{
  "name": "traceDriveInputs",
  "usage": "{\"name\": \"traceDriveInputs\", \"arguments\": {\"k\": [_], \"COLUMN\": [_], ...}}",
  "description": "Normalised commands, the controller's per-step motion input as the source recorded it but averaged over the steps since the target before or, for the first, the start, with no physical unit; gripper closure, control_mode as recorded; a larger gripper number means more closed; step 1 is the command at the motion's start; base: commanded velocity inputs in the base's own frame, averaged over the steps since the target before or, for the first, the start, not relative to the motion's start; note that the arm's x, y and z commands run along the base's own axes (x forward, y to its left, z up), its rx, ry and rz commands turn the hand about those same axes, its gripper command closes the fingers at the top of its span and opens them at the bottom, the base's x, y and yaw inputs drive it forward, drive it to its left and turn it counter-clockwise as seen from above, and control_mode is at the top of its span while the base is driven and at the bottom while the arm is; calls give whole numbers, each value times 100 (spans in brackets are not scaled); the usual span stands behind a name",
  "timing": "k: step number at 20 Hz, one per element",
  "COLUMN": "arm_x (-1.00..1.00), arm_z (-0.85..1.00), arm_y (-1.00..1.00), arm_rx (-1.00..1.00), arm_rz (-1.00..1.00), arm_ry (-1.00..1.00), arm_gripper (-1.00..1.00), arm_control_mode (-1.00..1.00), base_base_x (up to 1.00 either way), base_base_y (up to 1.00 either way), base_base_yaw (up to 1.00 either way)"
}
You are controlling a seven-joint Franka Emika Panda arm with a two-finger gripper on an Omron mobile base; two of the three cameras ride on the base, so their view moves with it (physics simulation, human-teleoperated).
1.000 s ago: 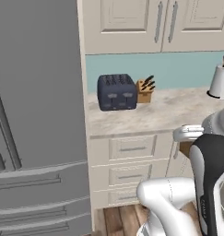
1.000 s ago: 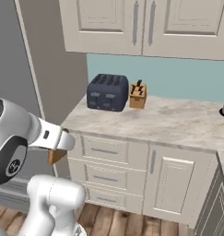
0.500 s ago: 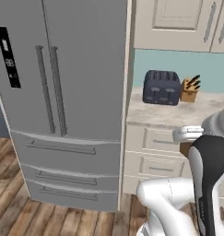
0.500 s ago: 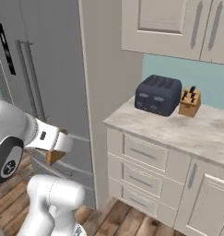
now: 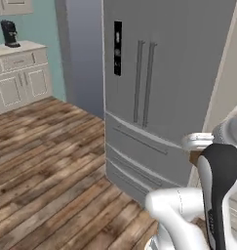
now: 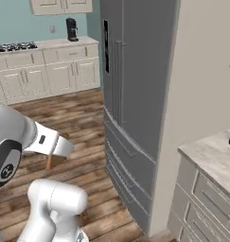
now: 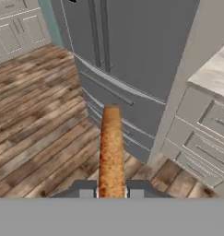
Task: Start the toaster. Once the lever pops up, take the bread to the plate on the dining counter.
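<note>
Golden-brown bread [image 7: 111, 152] is being held edge-on between the closed fingers [image 7: 134, 190] of the gripper [image 7: 111, 192], running from six o'clock up toward the middle of the hand view. A grey refrigerator [image 7: 132, 50] is being faced at twelve o'clock, with wooden flooring [image 7: 35, 115] lying at nine o'clock and cream drawers [image 7: 203, 138] under a marbled counter [image 7: 217, 69] at three o'clock.
</note>
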Motion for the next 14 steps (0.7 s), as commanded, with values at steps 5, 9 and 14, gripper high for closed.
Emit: {"name": "traceDriveInputs", "arguments": {"k": [5,9,14], "arm_x": [0,0,0], "arm_z": [0,0,0], "arm_y": [0,0,0], "arm_rx": [0,0,0], "arm_rz": [0,0,0], "arm_ry": [0,0,0], "arm_gripper": [100,100,100], "arm_control_mode": [100,100,100], "base_base_x": [0,0,0], "base_base_y": [18,20,15], "base_base_yaw": [94,90,83]}}
